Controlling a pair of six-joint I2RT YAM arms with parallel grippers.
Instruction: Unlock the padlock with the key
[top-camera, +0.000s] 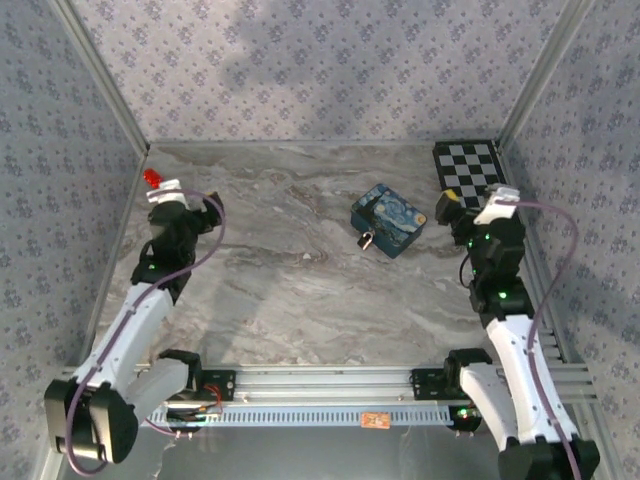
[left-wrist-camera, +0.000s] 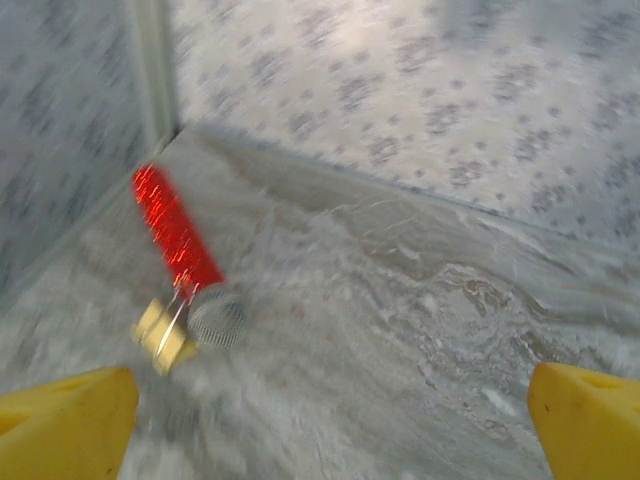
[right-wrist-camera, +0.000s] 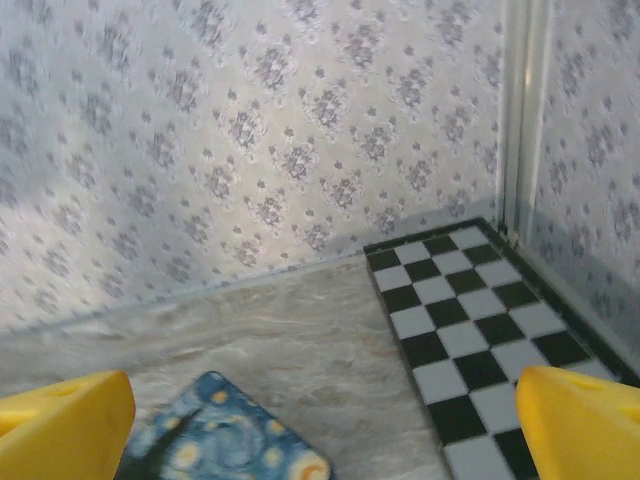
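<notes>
The tiny padlock (top-camera: 367, 240) hangs at the front left edge of a blue painted box (top-camera: 388, 218) in the middle of the table. The key (left-wrist-camera: 165, 335), a small gold piece on a red strip (left-wrist-camera: 175, 230), lies in the far left corner (top-camera: 152, 178). My left gripper (top-camera: 185, 198) hovers just short of the key; its yellow fingers stand wide open and empty (left-wrist-camera: 330, 430), with the key ahead and to the left. My right gripper (top-camera: 470, 208) is to the right of the box, open and empty (right-wrist-camera: 320, 430), with the box's corner (right-wrist-camera: 225, 440) low between its fingers.
A black-and-white checkered board (top-camera: 470, 170) lies in the far right corner (right-wrist-camera: 480, 330). Patterned walls close in the marble table (top-camera: 280, 290) at the back and on both sides. A metal rail (top-camera: 330, 385) runs along the near edge between the arm bases.
</notes>
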